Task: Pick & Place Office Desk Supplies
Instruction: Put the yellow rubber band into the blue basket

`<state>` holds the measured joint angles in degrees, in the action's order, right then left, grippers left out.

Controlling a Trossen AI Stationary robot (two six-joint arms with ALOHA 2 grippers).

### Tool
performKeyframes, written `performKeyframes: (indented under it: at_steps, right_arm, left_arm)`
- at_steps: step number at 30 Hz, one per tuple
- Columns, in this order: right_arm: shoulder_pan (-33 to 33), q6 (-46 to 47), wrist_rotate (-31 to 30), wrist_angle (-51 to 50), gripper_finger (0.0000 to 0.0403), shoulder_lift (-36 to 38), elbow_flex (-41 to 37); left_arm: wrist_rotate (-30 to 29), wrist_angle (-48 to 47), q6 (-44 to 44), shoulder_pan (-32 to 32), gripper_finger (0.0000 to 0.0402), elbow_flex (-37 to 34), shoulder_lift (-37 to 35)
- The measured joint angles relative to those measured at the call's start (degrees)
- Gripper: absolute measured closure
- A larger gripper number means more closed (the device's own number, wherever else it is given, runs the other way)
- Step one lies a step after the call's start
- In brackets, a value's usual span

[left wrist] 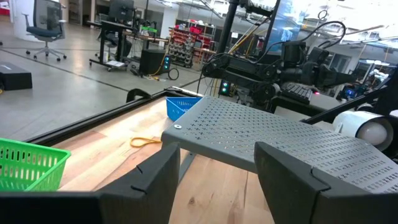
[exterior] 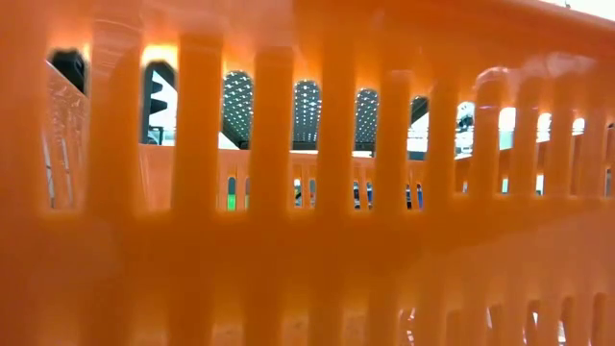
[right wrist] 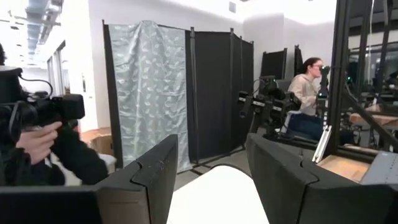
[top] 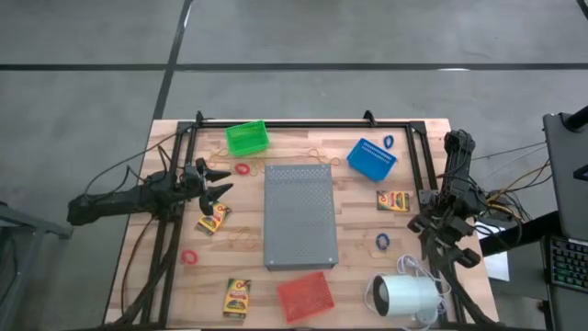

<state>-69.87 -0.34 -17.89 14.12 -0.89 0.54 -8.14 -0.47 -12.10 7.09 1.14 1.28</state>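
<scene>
A yellow crayon box (top: pixel 213 220) lies on the table (top: pixel 358 267) left of the grey slab (top: pixel 300 216), with a red ring (top: pixel 243 169) beyond it. The left gripper (top: pixel 219 182) hovers well above the table near that box with its fingers apart and empty, probably going to take it. The right gripper (right wrist: pixel 208 180) waits at the right edge, also open and holding nothing. The green basket (top: pixel 246 138) stands at the far side, likely the target.

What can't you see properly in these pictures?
- Low view: the red basket fills the picture and hides nearly the whole table.
- High view: the print on the crayon boxes is too small to read.
- High view: the right gripper is a dark tangle; its fingers can't be told apart.
- Right wrist view: no table supplies show, only the room and people.
</scene>
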Motion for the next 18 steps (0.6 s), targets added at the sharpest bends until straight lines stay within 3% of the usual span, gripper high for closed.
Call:
performKeyframes:
  at_steps: [10,14,18]
  right_arm:
    - [0.0,-0.3,0.1,11.3,0.0216,0.0,0.0]
    - [0.0,-5.1,-0.1,17.2,0.0216,0.0,0.0]
    - [0.0,-9.1,-8.1,19.0,0.0216,0.0,0.6]
  left_arm:
    - [0.0,0.0,0.0,0.0,0.019,0.0,0.0]
    - [0.0,0.0,0.0,0.0,0.019,0.0,0.0]
    - [0.0,0.0,0.0,0.0,0.019,0.0,0.0]
